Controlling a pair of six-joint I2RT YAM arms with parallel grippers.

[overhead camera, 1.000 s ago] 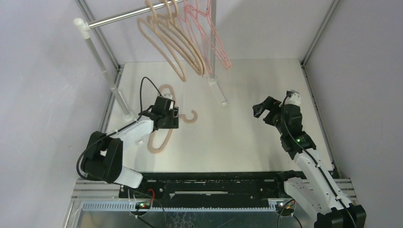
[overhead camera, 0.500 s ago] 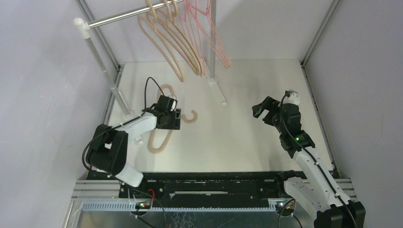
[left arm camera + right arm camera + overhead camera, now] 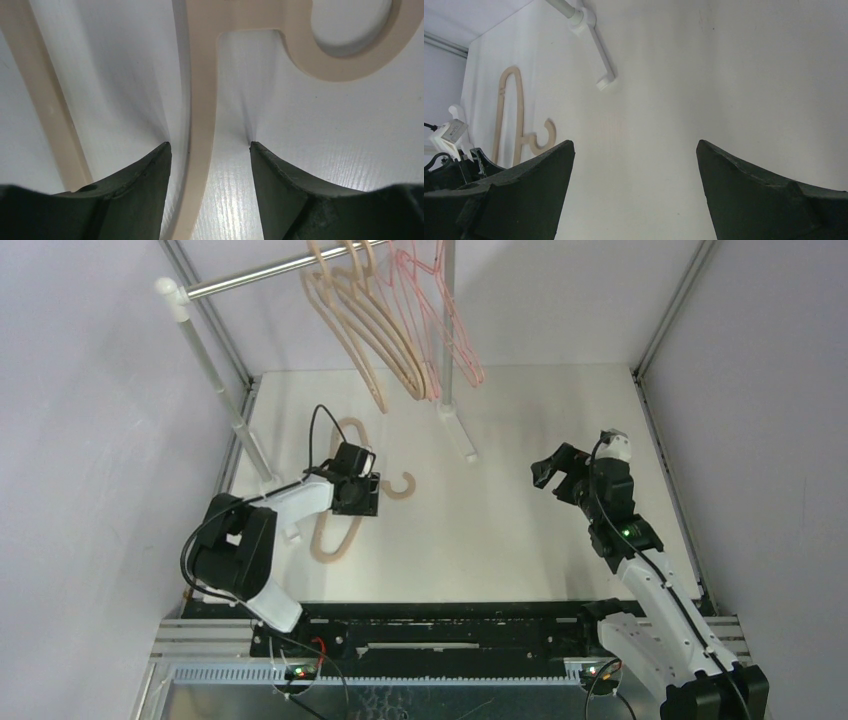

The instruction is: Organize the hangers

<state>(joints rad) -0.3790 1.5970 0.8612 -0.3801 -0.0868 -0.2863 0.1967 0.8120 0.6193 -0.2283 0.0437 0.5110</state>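
Risking a skewed pinch at the left gripper, spread open and astride the flat stem of the beige hanger lying on the white table. Sits nearer the finger at the wrist frame's left than the one at its right, so likely to be shoved sideways on closing rather than caught squarely. Lies flat against the tabletop too, leaving little to get under. Could well slip out of the pads, or pivot about them once lifted, being long and taken near the hook end. Might also swing into the hangers on the silver rail near the top of the overhead frame and knock one off. Nothing held in the right gripper, spread wide above bare table right of centre, well apart from all of it.

Looks thick, flat and rigid, pale tan, with a rounded open hook just right of the stem and a long narrow loop running toward lower left in the overhead view. Hard to tell whether touched by either finger yet. Matches the beige hangers bunched on the rail at top centre, hung just left of the thin pink wire hangers.
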